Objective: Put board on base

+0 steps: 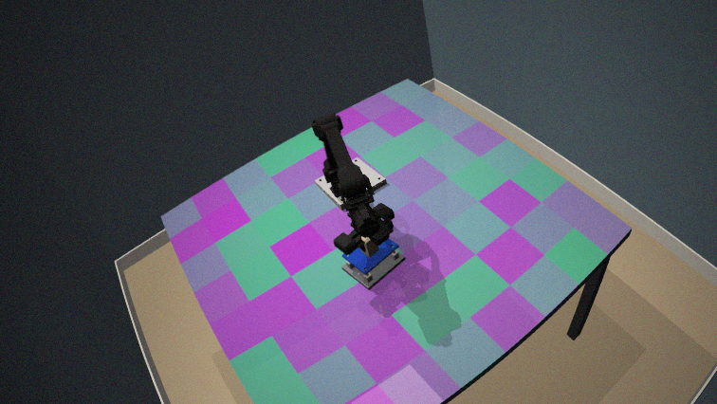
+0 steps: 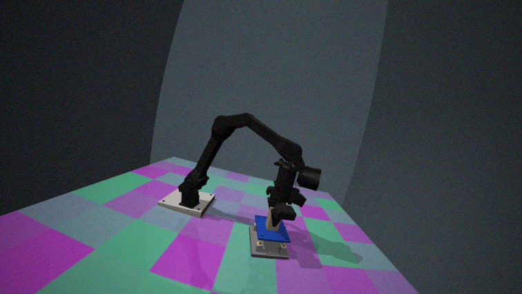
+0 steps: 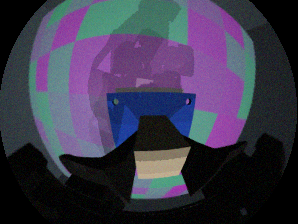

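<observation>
Exterior: blue square board [image 1: 358, 258] [image 2: 269, 235] [image 3: 152, 106], seemingly smooth, above grey base [image 1: 369, 282] [image 2: 268, 254]

The blue board [image 1: 358, 258] [image 2: 272, 235] [image 3: 154, 106] above the grey base [image 1: 370, 282] [image 2: 268, 255] is lined up for a straight descent onto its posts [image 1: 368, 277] [image 2: 259, 246].
</observation>
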`<state>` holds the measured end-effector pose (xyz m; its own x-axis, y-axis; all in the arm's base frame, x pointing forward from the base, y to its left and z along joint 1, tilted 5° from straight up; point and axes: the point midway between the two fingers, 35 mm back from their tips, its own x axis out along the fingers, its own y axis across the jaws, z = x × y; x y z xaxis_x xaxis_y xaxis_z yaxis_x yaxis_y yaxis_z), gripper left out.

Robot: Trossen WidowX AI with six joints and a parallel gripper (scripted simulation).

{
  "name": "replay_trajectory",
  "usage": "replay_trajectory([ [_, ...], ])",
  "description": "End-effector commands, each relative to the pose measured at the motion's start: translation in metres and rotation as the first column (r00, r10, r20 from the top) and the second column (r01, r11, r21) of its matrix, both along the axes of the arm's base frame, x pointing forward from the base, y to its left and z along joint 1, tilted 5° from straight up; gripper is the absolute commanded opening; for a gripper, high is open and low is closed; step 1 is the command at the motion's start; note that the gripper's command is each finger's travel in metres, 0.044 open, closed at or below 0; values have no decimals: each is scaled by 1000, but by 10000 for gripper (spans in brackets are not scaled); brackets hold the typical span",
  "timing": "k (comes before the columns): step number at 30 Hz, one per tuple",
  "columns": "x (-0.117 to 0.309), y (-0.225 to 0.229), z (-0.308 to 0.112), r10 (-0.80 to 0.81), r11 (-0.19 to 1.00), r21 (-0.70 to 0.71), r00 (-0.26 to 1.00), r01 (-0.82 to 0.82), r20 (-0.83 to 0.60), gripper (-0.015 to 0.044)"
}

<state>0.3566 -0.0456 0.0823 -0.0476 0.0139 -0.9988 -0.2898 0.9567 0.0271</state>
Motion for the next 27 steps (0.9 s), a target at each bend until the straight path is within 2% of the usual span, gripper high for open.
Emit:
replay_trajectory([
  [1, -1, 0, -6, 4, 1000, 0, 1000, -4, -4, 0],
  [27, -1, 1, -10, -10, 1000, 0, 1000, 10, 0, 0],
])
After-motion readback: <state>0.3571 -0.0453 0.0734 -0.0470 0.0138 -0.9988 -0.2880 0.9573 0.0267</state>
